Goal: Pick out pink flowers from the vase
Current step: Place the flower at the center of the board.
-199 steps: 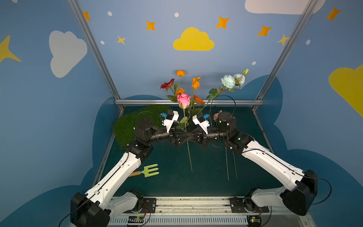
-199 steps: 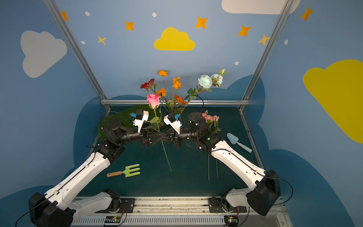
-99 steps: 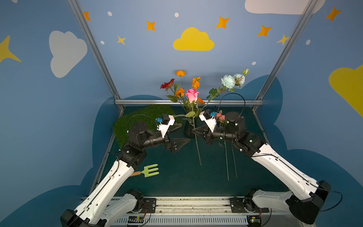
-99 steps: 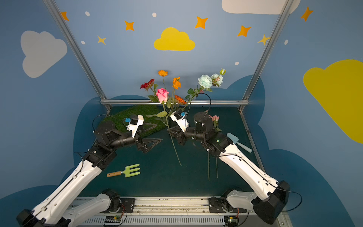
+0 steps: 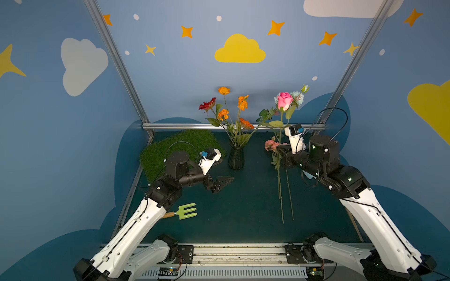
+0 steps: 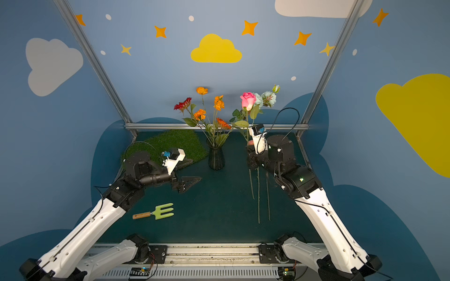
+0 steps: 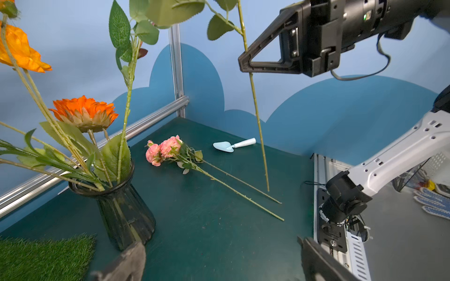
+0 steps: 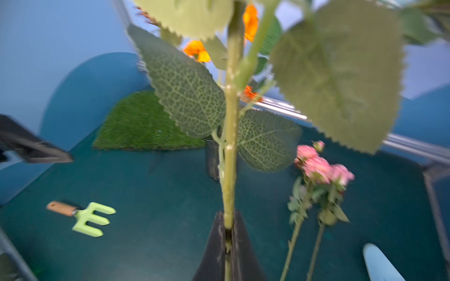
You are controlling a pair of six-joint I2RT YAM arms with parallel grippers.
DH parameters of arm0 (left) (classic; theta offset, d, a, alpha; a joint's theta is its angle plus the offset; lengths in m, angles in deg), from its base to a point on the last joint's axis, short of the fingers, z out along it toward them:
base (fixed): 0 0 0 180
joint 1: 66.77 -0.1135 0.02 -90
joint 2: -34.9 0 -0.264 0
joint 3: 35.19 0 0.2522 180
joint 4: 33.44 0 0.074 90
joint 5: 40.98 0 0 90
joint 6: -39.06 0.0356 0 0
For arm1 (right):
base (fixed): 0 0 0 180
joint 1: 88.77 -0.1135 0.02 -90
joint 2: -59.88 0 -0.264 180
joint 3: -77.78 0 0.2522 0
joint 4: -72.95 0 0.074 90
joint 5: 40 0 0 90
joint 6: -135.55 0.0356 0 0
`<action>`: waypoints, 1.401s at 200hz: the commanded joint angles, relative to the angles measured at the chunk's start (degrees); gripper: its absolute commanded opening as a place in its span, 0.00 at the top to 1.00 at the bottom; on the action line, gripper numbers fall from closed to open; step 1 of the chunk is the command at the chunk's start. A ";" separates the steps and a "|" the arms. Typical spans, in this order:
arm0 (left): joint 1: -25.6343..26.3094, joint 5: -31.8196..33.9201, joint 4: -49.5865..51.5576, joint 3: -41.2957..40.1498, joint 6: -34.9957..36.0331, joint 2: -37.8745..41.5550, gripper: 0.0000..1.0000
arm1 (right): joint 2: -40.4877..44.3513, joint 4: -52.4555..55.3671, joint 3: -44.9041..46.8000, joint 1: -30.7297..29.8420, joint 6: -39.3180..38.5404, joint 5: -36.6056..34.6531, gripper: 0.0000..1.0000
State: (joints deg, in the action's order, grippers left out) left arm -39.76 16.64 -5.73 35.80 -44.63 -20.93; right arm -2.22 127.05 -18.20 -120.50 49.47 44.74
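- Right gripper (image 8: 229, 233) pinches the magenta rose (image 5: 284, 100) by its stem (upright, clear of the vase (image 5: 235, 158)).
- Left gripper (image 5: 220, 183) hangs wide open, empty.

Two arms seen in both top views: long white link shells, black joint housings, black bases bolted to silver rail. Left gripper (image 5: 220, 182) and right gripper (image 7: 244, 63) built from black triangular open-frame fingers. White camera module with blue connector mounted on each wrist. Thin black cables looped over wrists (largest loop on right arm). Small green indicator lights noted on right arm's black joints. Rows of small holes visible along white shells.
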 commanded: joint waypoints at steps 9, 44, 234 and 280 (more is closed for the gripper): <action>0.44 2.97 5.68 1.11 3.53 1.16 0.00 | 2.79 11.90 -2.38 2.80 1.61 -12.63 1.00; 0.86 3.61 5.64 0.61 3.33 1.48 0.00 | 3.77 16.74 -1.59 6.48 3.42 -17.07 1.00; 1.54 3.42 2.28 -1.86 1.78 1.62 0.00 | -24.24 4.28 6.74 26.97 2.05 -7.56 1.00; 1.48 3.70 2.88 -2.15 1.91 1.92 0.00 | -34.91 7.23 0.59 29.63 0.62 -4.08 1.00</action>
State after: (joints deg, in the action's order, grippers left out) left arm -38.45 20.53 -2.60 34.16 -42.38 -19.51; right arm -34.05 132.49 -12.73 -91.56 51.46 38.93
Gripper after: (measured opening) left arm 0.997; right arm 0.061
